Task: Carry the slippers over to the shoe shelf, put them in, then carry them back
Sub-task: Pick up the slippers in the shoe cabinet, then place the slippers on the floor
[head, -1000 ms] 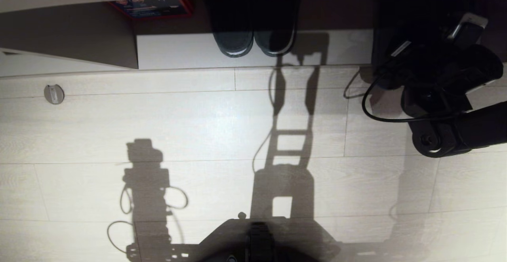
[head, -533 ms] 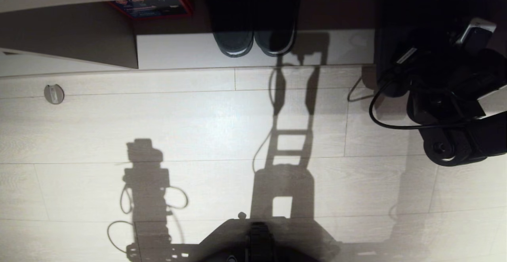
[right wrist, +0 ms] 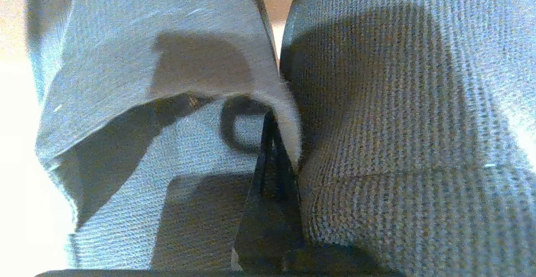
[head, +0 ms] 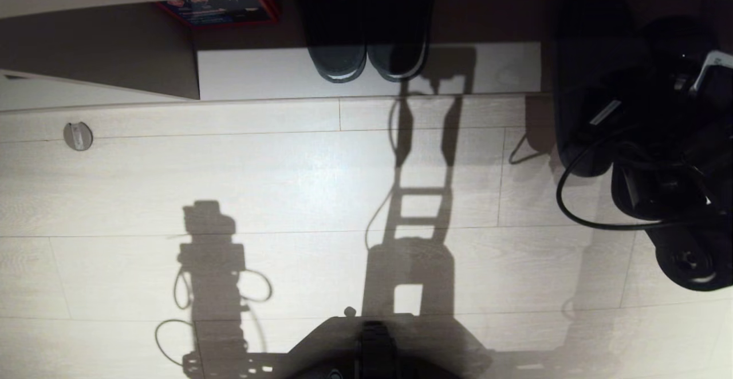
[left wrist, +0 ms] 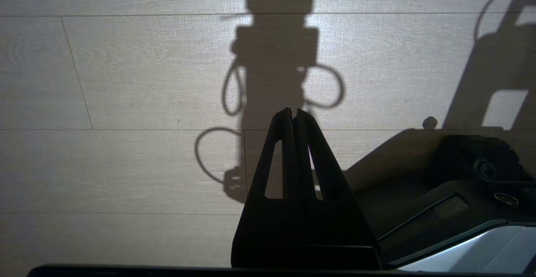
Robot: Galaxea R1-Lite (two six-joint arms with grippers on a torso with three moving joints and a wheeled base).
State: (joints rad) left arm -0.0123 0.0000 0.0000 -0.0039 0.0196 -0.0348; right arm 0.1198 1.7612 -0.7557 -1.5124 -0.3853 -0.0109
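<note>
The slippers (right wrist: 398, 122) fill the right wrist view side by side: dark charcoal uppers, with a blue-grey insole (right wrist: 184, 151) showing in one. My right gripper (right wrist: 270, 118) is shut on their inner edges where the two meet. In the head view the slippers (head: 584, 110) hang as a dark mass under my right arm (head: 676, 196), at the right end of the shoe shelf (head: 257, 72) and partly over the floor. The right gripper's fingers are hidden there. My left gripper (left wrist: 293, 111) is shut and empty, parked above the floor.
Another dark pair with pale glossy rims (head: 366, 52) stands in the shelf's middle, a red-and-blue box (head: 220, 11) behind it to the left. A round disc (head: 78, 136) sits on the pale plank floor. My base (head: 372, 344) shows at the near edge.
My right arm has drawn back from the shelf toward me and to the right, bringing the slippers with it. The rest of the scene has not moved.
</note>
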